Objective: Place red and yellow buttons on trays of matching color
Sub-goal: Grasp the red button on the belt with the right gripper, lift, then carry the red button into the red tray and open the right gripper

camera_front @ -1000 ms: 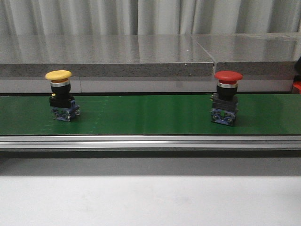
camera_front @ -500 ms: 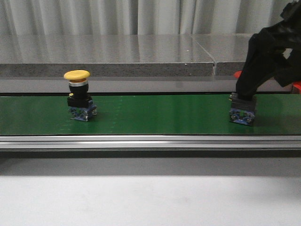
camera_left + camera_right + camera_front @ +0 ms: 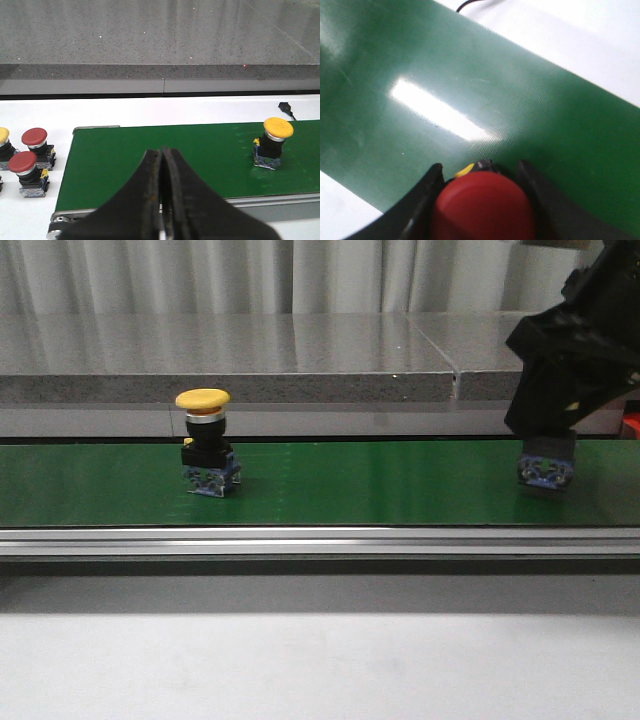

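No readable text, label, brand, number or sign in any view. Checked the yellow button (image 3: 203,400) cap and its base: plain, markings on the base too small to tell. Red button (image 3: 482,207) cap in the right wrist view: bare, unmarked. Green belt (image 3: 350,480) and its metal rail: no print. Spare red buttons (image 3: 34,136) beside the belt in the left wrist view: no legend visible. Grey counter behind: blank
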You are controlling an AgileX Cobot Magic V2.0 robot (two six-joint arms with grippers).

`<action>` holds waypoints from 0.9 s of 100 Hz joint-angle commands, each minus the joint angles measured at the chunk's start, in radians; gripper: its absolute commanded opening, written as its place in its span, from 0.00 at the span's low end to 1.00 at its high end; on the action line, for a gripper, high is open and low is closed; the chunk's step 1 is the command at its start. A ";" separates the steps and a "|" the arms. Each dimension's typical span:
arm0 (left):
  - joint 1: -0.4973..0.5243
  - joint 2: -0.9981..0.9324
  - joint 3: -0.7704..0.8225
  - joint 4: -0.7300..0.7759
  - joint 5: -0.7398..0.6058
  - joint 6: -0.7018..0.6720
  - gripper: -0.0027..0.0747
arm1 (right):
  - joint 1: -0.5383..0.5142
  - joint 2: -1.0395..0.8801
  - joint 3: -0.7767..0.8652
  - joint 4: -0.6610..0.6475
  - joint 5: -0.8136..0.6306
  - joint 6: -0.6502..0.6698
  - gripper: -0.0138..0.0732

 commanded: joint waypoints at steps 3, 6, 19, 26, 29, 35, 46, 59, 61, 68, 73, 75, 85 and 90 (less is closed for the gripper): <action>-0.008 0.006 -0.027 -0.012 -0.072 -0.001 0.01 | -0.055 -0.037 -0.102 0.005 0.013 0.000 0.29; -0.008 0.006 -0.027 -0.012 -0.072 -0.001 0.01 | -0.076 -0.037 -0.131 0.005 0.021 0.007 0.29; -0.008 0.006 -0.027 -0.012 -0.072 -0.001 0.01 | -0.209 -0.033 -0.235 0.005 0.021 0.008 0.29; -0.008 0.006 -0.027 -0.012 -0.072 -0.001 0.01 | -0.289 -0.018 -0.292 0.005 0.014 0.008 0.29; -0.008 0.006 -0.027 -0.012 -0.072 -0.001 0.01 | -0.320 -0.008 -0.321 0.005 0.010 0.009 0.29; -0.008 0.006 -0.027 -0.012 -0.072 -0.001 0.01 | -0.386 0.023 -0.365 0.005 0.000 0.009 0.29; -0.008 0.006 -0.027 -0.012 -0.072 -0.001 0.01 | -0.475 0.096 -0.438 0.005 -0.019 0.009 0.29; -0.008 0.006 -0.027 -0.012 -0.072 -0.001 0.01 | -0.542 0.181 -0.487 0.005 -0.056 0.009 0.29; -0.008 0.006 -0.027 -0.012 -0.072 -0.001 0.01 | -0.549 0.193 -0.492 0.005 -0.066 0.009 0.29; -0.008 0.006 -0.027 -0.012 -0.072 -0.001 0.01 | -0.565 0.233 -0.499 0.005 -0.100 0.009 0.29; -0.008 0.006 -0.027 -0.012 -0.072 -0.001 0.01 | -0.571 0.258 -0.499 0.005 -0.127 0.009 0.29; -0.008 0.006 -0.027 -0.012 -0.072 -0.001 0.01 | -0.573 0.269 -0.499 0.005 -0.139 0.009 0.29; -0.008 0.006 -0.027 -0.012 -0.072 -0.001 0.01 | -0.573 0.321 -0.499 0.006 -0.188 0.009 0.29; -0.008 0.006 -0.027 -0.012 -0.072 -0.001 0.01 | -0.573 0.347 -0.499 0.006 -0.206 0.009 0.29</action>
